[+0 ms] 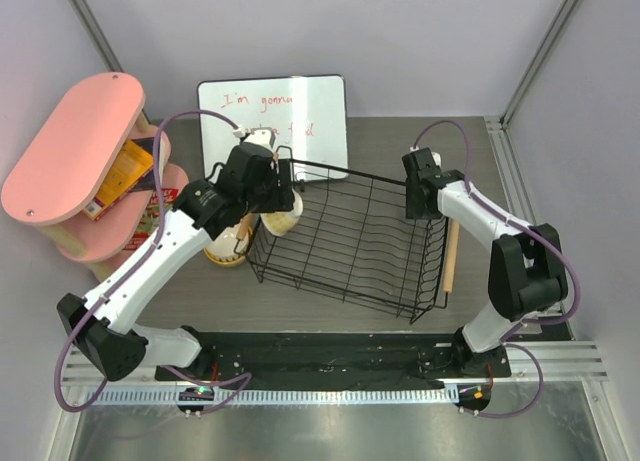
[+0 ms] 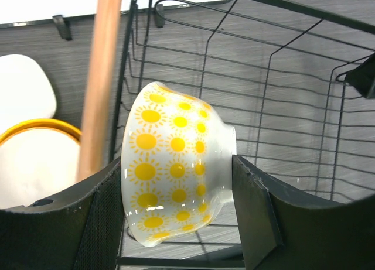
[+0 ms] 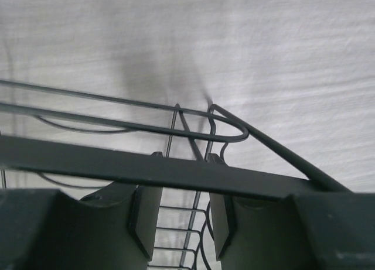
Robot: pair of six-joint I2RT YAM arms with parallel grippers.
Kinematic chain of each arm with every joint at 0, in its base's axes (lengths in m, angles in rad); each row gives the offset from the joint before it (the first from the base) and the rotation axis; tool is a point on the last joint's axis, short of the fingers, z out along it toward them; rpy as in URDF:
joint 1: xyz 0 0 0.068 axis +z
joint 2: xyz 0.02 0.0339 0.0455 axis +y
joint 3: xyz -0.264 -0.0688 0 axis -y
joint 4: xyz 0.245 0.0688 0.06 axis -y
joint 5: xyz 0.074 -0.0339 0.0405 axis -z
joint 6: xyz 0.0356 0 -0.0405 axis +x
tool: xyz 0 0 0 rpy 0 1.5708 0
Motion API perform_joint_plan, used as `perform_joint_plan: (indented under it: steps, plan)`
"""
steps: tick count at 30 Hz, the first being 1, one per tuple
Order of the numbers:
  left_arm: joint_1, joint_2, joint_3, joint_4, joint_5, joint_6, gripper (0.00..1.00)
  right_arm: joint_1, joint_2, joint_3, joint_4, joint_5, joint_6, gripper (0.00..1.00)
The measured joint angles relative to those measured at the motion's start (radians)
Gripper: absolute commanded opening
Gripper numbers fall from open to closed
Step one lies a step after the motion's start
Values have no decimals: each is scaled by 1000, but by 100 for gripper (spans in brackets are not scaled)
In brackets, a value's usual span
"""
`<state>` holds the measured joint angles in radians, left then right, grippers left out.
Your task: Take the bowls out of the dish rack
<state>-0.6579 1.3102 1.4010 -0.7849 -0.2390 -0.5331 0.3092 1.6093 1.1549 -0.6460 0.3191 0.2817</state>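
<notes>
With my left gripper (image 2: 179,191) I am pinching the sun-spotted bowl (image 2: 170,159) on its side at frame centre, its mouth facing left toward the stacked bowls (image 2: 35,164) sitting beyond the rack (image 2: 293,9) and its wooden handle (image 2: 99,77).

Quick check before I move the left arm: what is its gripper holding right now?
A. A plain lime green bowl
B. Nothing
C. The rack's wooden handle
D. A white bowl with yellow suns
D: the left wrist view shows the white bowl with yellow suns tipped on its side, clamped between the two fingers of the left gripper.
</notes>
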Motion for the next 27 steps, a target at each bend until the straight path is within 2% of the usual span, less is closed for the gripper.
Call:
perform_joint_plan:
  steps: [8,17,21,27]
  plan:
    - [0,-19,23,-62,-78,47,0,-25,102,61,32,0,-45,41]
    - [0,-73,196,-179,-263,159,0,-26,97,71,38,-82,-27,45]
    - [0,-97,247,-216,-381,207,0,-25,-5,51,37,-174,6,45]
    - [2,-92,235,-274,-538,254,0,-25,-248,36,43,-261,59,45]
